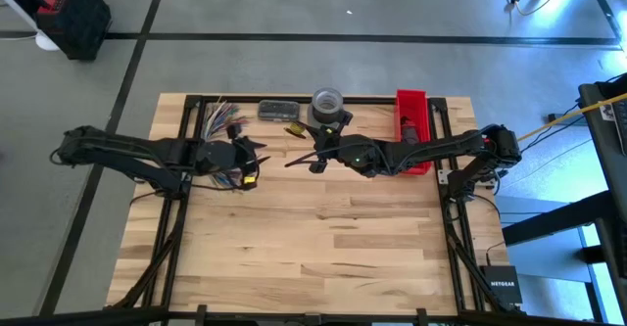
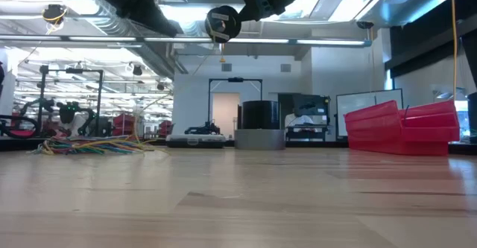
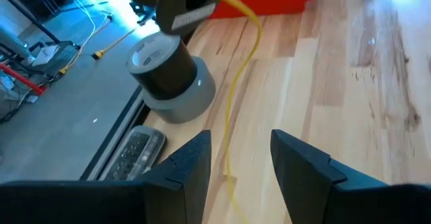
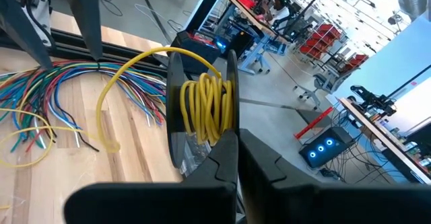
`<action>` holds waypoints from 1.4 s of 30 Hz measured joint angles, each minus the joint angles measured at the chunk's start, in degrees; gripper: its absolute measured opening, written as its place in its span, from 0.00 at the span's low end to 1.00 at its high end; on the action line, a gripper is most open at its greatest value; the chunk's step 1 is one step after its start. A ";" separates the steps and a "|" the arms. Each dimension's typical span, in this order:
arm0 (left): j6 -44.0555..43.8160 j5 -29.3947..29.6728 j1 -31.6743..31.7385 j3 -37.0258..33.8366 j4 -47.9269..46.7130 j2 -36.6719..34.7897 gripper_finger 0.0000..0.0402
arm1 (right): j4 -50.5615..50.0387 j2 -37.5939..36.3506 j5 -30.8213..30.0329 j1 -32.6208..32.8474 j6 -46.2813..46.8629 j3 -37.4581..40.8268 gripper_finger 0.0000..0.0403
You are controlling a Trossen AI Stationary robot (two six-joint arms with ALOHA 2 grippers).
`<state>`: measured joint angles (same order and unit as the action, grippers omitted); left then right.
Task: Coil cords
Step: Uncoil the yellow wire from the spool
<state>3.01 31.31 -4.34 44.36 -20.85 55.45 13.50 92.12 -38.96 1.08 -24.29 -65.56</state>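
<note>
Right end effector (image 4: 236, 146) closed on a small spool wound with yellow cord (image 4: 205, 106), held up off the pale wooden worktop (image 1: 323, 248) near its far middle; fingers pinched together on the spool's rim, a loose yellow tail arching off the reel and down to the wood; in the low view the spool (image 2: 222, 22) hangs well above the surface; left end effector (image 3: 239, 163) open, fingers apart with nothing between them, high over the left part of the worktop, the yellow strand (image 3: 239, 83) running down across the wood ahead of it without touching either finger; multicoloured bundle of thin loose cords, red, green, blue, white (image 1: 220, 116) fanned at the far-left corner, just beside the left arm; same bundle lies flat on the wood in the low view (image 2: 93, 145); grey tape roll with a dark roll stacked on it (image 1: 327, 103) near the far edge, middle; flat clear lidded case (image 1: 278, 109) just beside it, toward the cords; red plastic bin (image 1: 412, 120) at the far right, under the right arm; whole near half of the worktop bare, wide room there; black frame rails line the left, right and far edges.
</note>
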 joint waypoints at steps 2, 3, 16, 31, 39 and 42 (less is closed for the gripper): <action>0.34 0.02 0.00 0.00 2.08 1.03 0.37 | -0.01 0.00 0.02 0.00 0.00 0.00 0.01; 0.48 0.02 0.00 0.00 3.18 1.81 0.37 | -0.07 0.00 0.48 0.00 0.00 0.00 0.01; 6.29 0.02 0.00 -0.02 13.55 10.67 0.37 | -0.09 0.00 2.14 0.00 -0.02 0.00 0.01; 7.11 0.02 0.00 -0.02 13.42 10.65 0.37 | -0.11 0.00 2.14 0.00 0.00 0.00 0.01; 6.40 0.00 0.42 -0.02 13.45 11.18 0.37 | -0.07 0.00 2.12 0.00 0.00 0.00 0.01; 6.24 0.00 1.65 -0.02 13.52 12.61 0.37 | -0.07 0.00 2.12 0.00 0.00 0.00 0.01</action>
<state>9.25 31.31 -2.68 44.34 -7.33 68.06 13.43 92.12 -36.84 1.08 -24.29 -65.56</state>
